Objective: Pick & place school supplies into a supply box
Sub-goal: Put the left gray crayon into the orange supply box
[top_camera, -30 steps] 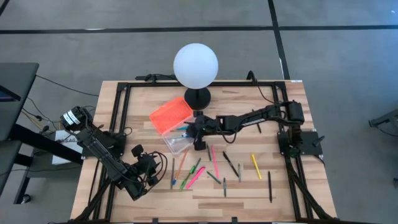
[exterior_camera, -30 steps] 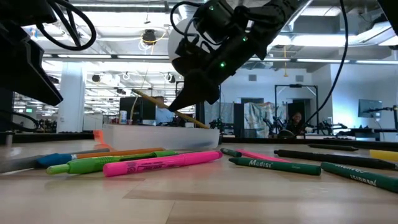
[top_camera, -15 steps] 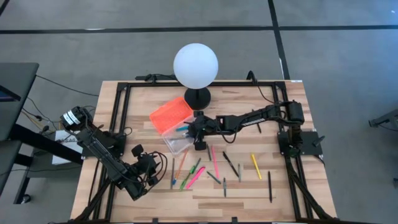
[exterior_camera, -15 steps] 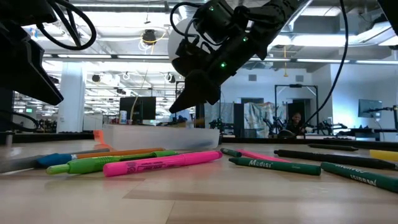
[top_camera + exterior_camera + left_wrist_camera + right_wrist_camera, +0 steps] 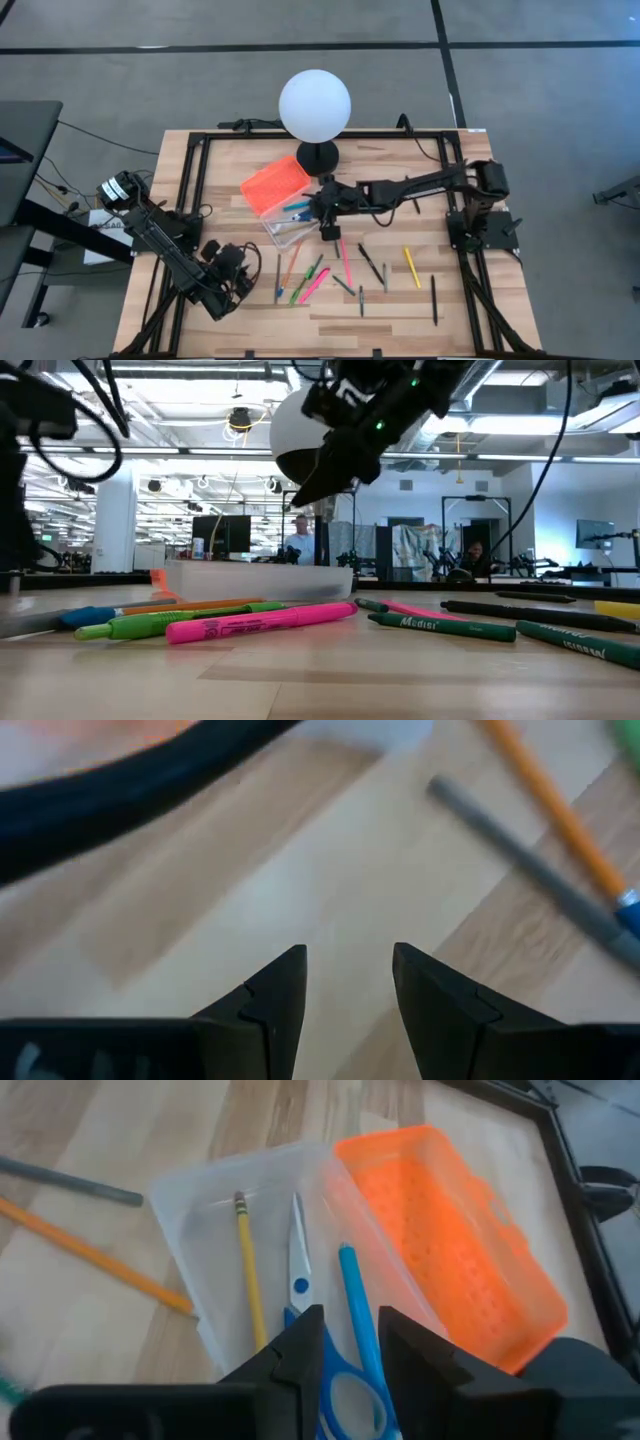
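Nearest me on the tabletop (image 5: 400,300) is the leftover pile: a pink highlighter (image 5: 262,622), green markers (image 5: 150,623), an orange pencil (image 5: 291,265), more pens (image 5: 371,263) and a yellow one (image 5: 411,267) strung out from five to seven o'clock, with a black pen (image 5: 434,299) furthest out at four. I count a dozen or so waiting there, so most of the job is ahead of me.

My left pincer (image 5: 346,982) sits low at seven o'clock, fingers apart with nothing between them, looking down on bare wood beside a grey pen (image 5: 535,875).

Moving in toward the middle, my right pincer (image 5: 347,1342) hangs just above the supply box (image 5: 287,229), fingers parted a little, holding nothing. Under it the clear tray holds a yellow pencil (image 5: 248,1268), the blue-handled scissors (image 5: 300,1285) and a blue pen (image 5: 362,1315), so three items are in. The orange lid (image 5: 450,1250) lies open, hinged away toward eleven o'clock.

Beyond that, at twelve, stands the white globe lamp (image 5: 315,104). I reckon we're roughly a fifth done.
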`<state>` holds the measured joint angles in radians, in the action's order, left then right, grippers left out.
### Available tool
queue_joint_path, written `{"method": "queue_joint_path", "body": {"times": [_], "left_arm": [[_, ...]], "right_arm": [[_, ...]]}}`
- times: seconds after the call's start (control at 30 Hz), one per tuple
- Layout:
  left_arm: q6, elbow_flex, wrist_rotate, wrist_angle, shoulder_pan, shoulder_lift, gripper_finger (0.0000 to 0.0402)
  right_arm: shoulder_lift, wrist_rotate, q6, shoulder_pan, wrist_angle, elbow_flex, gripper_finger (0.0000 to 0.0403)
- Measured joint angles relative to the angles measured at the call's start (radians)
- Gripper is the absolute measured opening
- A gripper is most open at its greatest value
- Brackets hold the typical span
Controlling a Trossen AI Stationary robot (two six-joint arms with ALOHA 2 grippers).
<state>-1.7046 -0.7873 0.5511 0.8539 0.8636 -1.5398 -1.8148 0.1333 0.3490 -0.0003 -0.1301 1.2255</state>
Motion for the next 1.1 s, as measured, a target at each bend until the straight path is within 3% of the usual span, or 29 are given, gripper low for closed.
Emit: {"method": "queue_joint_path", "body": {"times": [0.3, 0.67, 1.1], "left_arm": [[-0.229, 0.0, -0.271, 0.049, 0.0, 0.0, 0.0146], [-0.307, -0.001, -0.582, 0.108, 0.0, 0.0, 0.0146], [-0.29, -0.001, -0.686, 0.251, 0.0, 0.0, 0.0146]], "right_arm": [[0.138, -0.003, 0.024, 0.036, -0.035, -0.095, 0.0093], [0.194, -0.002, -0.034, 0.04, 0.041, -0.251, 0.0093], [0.18, -0.004, -0.036, 0.04, 0.07, -0.254, 0.0093]]}}
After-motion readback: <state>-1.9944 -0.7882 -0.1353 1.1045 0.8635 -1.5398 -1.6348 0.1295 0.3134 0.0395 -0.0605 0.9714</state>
